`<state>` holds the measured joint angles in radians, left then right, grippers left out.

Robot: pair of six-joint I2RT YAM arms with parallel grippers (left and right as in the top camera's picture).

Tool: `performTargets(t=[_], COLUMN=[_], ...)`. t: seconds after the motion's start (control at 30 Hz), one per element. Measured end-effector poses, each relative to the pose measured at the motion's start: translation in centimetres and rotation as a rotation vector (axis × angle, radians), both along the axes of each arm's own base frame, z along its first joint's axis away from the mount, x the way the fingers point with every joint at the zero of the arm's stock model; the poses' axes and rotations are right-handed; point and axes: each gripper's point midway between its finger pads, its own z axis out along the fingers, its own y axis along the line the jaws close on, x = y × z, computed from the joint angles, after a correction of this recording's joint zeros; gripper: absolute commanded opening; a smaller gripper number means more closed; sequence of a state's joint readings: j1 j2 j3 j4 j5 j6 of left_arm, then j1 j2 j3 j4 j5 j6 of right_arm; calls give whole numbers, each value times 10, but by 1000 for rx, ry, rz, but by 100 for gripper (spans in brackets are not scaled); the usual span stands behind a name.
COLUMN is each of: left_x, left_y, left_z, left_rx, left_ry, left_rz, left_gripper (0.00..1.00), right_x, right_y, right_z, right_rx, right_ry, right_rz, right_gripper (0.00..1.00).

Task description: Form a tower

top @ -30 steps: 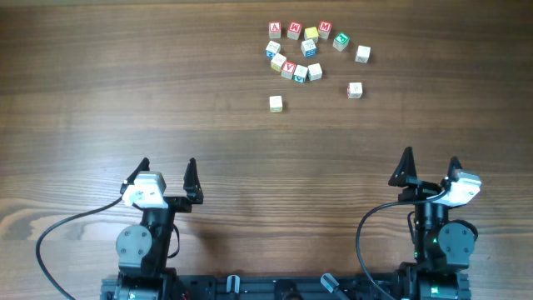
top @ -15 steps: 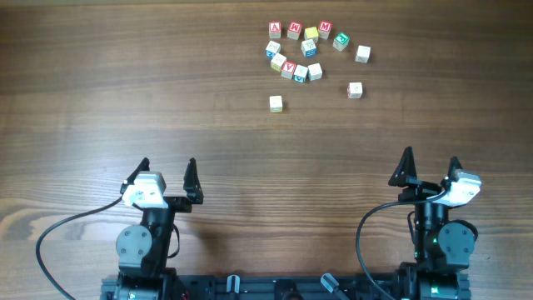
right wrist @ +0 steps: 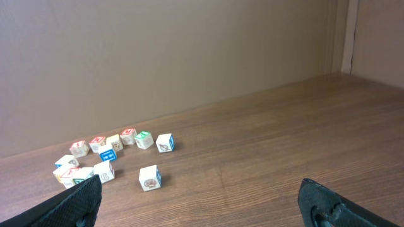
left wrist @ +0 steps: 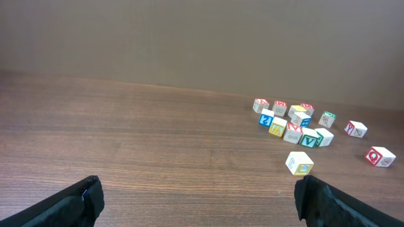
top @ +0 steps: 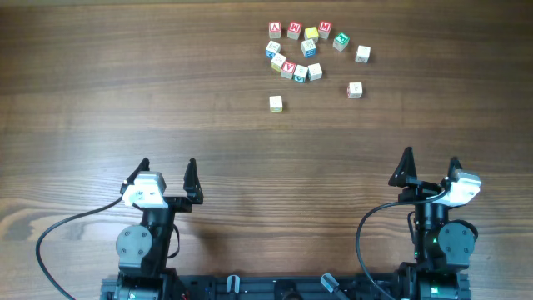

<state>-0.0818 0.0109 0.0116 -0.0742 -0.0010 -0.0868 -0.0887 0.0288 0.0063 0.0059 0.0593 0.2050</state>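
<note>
Nothing moved | left end effector (top: 167, 164) spread wide, empty | right end effector (top: 430, 158) spread, empty

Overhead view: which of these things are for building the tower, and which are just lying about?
For the job:
- letter cubes, all loose and single; no tower stands yet
- left gripper and right gripper, both open and empty

Just there:
- wooden table
- black cables by the arm bases

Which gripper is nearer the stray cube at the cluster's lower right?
Right. The right gripper sits lower-right of the stray cube; the left gripper is far off to its lower left.
</note>
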Motion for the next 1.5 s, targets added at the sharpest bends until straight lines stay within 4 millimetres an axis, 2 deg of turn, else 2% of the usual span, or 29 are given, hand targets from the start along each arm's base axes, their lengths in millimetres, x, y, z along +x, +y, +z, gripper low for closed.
performTargets(t=[0.27,0.33,0.37,0.47,0.5,0.63,0.7,0.73,0.83,0.9,0.97,1.03,1.1,1.13,1.2,1.27,1.4,1.47,1.5], left_x=[0,0,-2,-8,-10,-18,-14,-6,16,37,55,67,74,86,95,118,156,174,191], left_y=[-1,-10,-21,-38,-41,-45,-48,-50,-53,-58,-70,-84,-96,-105,-109,-112,-114,-119,-130], left_z=[2,14,25,32,39,94,121,130,135,146,158,163,157,150,157,165,118,107,106], left_rx=[-2,-8,-12,-19,-22,-34,-35,-41,-76,-104,-137,-168,-196,-226,-271,-337,-453,-474,-469], left_ry=[-9,-61,-103,-116,-120,-158,-139,-92,85,233,339,384,407,427,400,385,565,606,610], left_rz=[-7,-58,-122,-226,-245,-276,-287,-295,-297,-309,-362,-442,-509,-557,-576,-571,-484,-436,-408], left_gripper=[100,100,100,100,100,100,100,100,100,100,100,100,100,100,100,99,100,100,100], right_x=[0,0,0,0,0,0,0,1,1,1,1,1,1,1,1,1,1,1,1], right_y=[0,0,0,0,0,0,0,0,1,1,1,1,1,1,1,1,1,1,1], right_z=[0,0,0,0,0,-1,-1,-2,-2,-2,-2,-2,-2,-2,-2,-2,-2,-2,-2], right_rx=[0,0,0,0,0,0,0,1,1,1,1,1,1,1,1,1,1,1,1], right_ry=[0,0,0,0,0,3,5,8,11,9,10,10,9,9,9,10,10,10,10], right_rz=[0,0,0,0,0,0,0,0,4,4,7,7,7,7,7,7,7,7,7], right_gripper=[100,100,100,100,100,100,100,100,100,100,100,100,100,100,100,100,100,100,100])
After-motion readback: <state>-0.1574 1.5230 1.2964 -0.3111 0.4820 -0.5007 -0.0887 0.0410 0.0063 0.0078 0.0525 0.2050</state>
